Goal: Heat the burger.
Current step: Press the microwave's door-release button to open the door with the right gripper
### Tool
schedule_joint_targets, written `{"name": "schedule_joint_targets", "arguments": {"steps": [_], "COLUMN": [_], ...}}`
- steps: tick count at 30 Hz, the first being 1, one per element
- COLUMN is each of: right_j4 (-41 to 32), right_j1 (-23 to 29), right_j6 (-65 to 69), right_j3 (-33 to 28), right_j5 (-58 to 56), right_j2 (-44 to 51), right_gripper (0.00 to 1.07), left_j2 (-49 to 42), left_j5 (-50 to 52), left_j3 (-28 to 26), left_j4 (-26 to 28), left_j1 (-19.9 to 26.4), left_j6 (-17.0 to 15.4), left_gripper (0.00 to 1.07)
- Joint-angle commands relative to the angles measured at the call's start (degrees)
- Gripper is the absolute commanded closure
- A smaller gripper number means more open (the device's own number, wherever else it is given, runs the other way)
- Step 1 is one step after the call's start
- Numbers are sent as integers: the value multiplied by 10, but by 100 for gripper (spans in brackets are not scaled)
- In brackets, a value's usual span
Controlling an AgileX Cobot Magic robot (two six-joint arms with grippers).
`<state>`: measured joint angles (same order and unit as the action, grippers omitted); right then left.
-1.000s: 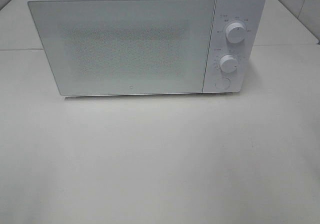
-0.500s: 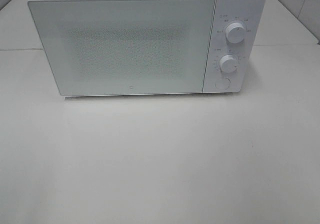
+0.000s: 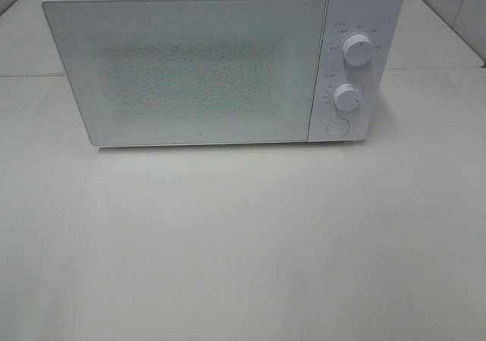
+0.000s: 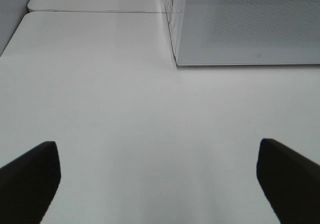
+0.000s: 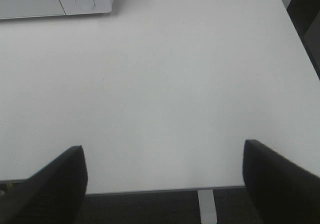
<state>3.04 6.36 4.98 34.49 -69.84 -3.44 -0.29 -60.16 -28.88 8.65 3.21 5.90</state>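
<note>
Hanging spread wide before the shut microwave [image 3: 220,64], left tool [image 4: 156,145] and right tool [image 5: 162,146] overlook open surface [image 3: 243,242], the right at its near edge; the speckled door [image 3: 182,90] blocks any sight of the burger.

One microwave [image 3: 190,67], two knobs [image 3: 357,49] [image 3: 347,97], one button [image 3: 337,127]

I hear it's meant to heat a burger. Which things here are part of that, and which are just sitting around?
For the job: microwave, door shut; its upper knob, lower knob and round button; left gripper and right gripper, both open and empty. The burger is not in view.
Just there: white table; dark floor past its edge.
</note>
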Motion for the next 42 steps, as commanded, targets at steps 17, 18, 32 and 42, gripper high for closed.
{"name": "schedule_joint_targets", "arguments": {"steps": [17, 18, 32, 42], "right_j4": [-3, -2, -2, -18], "right_j1": [-3, -3, -18, -33], "right_j6": [-12, -10, -9, -1], "right_j3": [-58, -58, -58, -58], "right_j5": [95, 95, 95, 95], "right_j2": [49, 49, 49, 49], "right_gripper": [24, 24, 24, 23], "left_j2": [-9, -9, -9, -9], "left_j5": [7, 7, 7, 7], "left_j3": [2, 2, 2, 2], "left_j4": [2, 2, 2, 2], "left_j1": [2, 2, 2, 2], "left_j6": [-4, -4, -4, -4], "left_gripper": [6, 6, 6, 6]}}
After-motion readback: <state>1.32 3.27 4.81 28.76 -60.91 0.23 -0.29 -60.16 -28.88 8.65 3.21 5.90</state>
